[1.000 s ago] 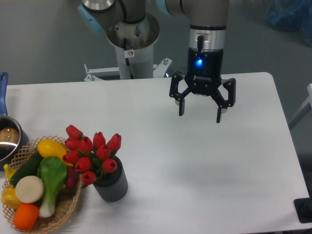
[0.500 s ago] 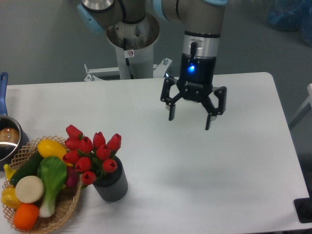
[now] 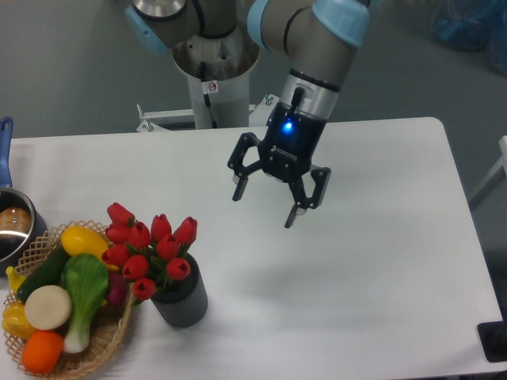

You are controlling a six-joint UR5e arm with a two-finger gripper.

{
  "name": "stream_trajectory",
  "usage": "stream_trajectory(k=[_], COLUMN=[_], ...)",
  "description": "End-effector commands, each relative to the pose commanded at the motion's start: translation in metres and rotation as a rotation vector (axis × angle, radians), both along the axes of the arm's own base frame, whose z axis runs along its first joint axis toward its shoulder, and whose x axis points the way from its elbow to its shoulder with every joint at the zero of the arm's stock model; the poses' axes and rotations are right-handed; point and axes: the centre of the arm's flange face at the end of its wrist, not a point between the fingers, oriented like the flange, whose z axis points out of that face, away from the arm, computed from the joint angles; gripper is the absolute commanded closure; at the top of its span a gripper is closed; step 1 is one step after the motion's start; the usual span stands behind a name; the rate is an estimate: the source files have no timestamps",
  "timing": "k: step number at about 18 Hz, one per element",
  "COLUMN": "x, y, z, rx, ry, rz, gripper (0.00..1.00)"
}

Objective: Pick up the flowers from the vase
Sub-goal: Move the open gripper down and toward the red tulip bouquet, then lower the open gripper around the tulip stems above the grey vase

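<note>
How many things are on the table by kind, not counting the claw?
Flowers (one bunch of red tulips): 1
Vase: 1
Basket: 1
Vegetables in the basket, as far as visible: about 7
Pot: 1
Total: about 11

The flowers (image 3: 149, 247) stand in the vase (image 3: 182, 299), just right of the basket (image 3: 103, 342).
</note>
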Motion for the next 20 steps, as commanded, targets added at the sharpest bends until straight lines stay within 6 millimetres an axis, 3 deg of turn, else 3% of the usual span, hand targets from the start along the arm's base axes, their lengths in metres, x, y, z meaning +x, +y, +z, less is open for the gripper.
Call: stream_trajectory(k=[9, 20], x=[0.005, 0.000], y=[0.018, 0.039], z=[-0.031, -0.046], rx=[0.106, 0.132], ry=[-0.112, -0.161], rz=[-0.086, -0.121], gripper=[0.00, 0.00])
